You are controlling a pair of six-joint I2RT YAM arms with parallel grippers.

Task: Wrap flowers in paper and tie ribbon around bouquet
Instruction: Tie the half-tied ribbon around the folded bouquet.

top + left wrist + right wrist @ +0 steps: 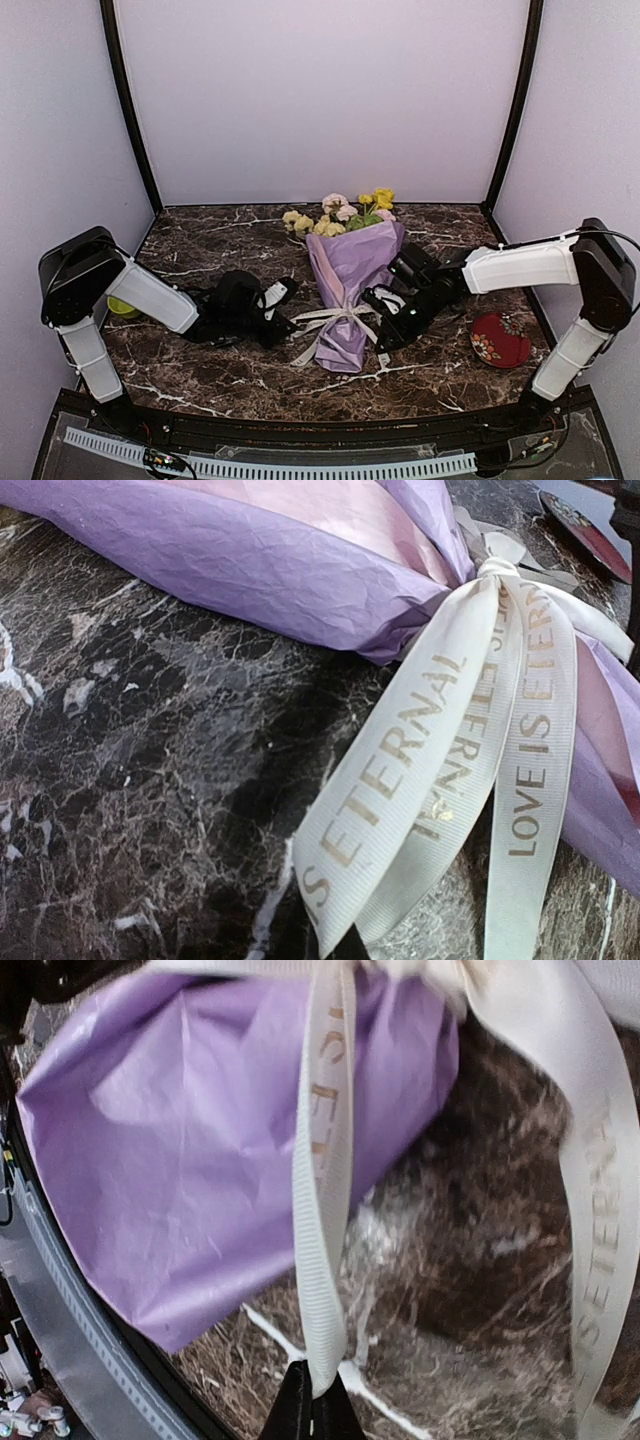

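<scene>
The bouquet [350,285] lay on its side near the middle of the dark marble table [200,250], with its blooms toward the far wall and its narrow foot toward the arms. The flowers [340,212], pale yellow, bright yellow and pink, stood out of the wide mouth of the paper [352,258]. The paper was rolled round the stems into a lilac cone and drawn in tight at the waist. The ribbon [430,730], cream with gold lettering, went round that waist and met in a knot, with loops and tails spreading over the table on both sides. The wrapping therefore looked done and the tie made. What seemed left was to pull the knot snug or dress the bow, and then to let go. The right gripper [312,1412], just beside the bouquet on its right, had its fingers pinched on one strand of the ribbon, which ran down from the knot to the fingertips. The left gripper [272,300] sat just left of the knot with its fingers closed together and a tail of the ribbon pinched between them. Farther out, a red patterned dish [500,340] lay near the right arm. A small yellow-green thing [120,306] showed half hidden behind the left arm.
</scene>
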